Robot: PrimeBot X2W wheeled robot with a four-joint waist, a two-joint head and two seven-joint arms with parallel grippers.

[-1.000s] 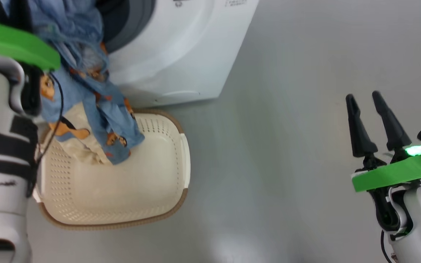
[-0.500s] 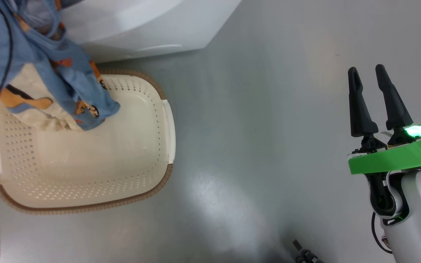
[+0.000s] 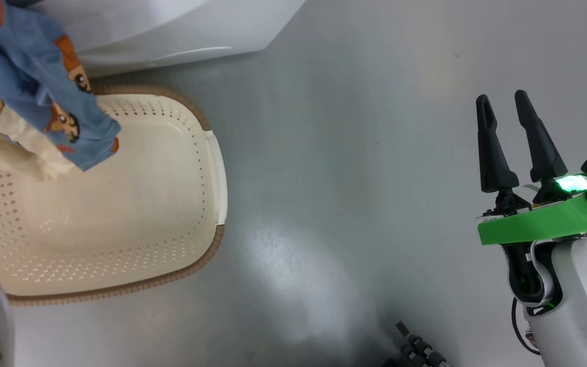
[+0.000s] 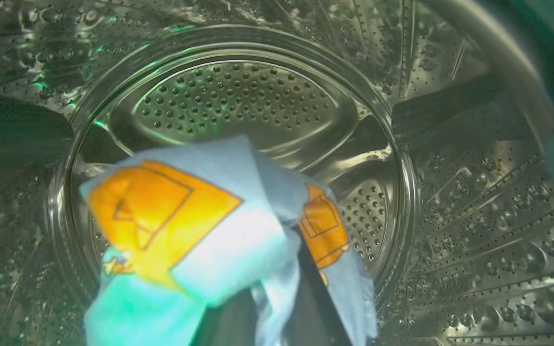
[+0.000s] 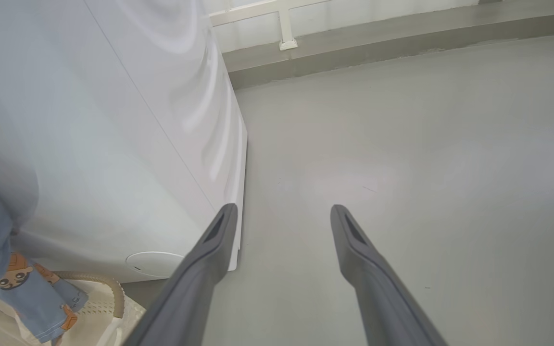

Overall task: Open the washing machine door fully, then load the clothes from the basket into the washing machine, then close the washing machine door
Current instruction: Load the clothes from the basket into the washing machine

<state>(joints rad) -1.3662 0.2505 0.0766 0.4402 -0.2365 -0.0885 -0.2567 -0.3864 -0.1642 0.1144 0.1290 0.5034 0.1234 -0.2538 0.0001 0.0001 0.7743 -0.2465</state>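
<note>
The left gripper [image 4: 277, 307], clamped on the clothes [image 4: 200, 226] inside the washing machine [image 4: 248, 101], should carry them deeper before letting go, since a tail hangs out in front of the washing machine, where the basket [image 3: 217, 193] sits; the right gripper [image 3: 501, 99], fingers apart, waits beside the washing machine.

clothes [image 4: 195, 240] cover left gripper's fingers [image 4: 316, 298], tips hidden. head view: clothes, basket [image 3: 217, 173] cut at left edge, washing machine [image 3: 181, 25] at top.
</note>
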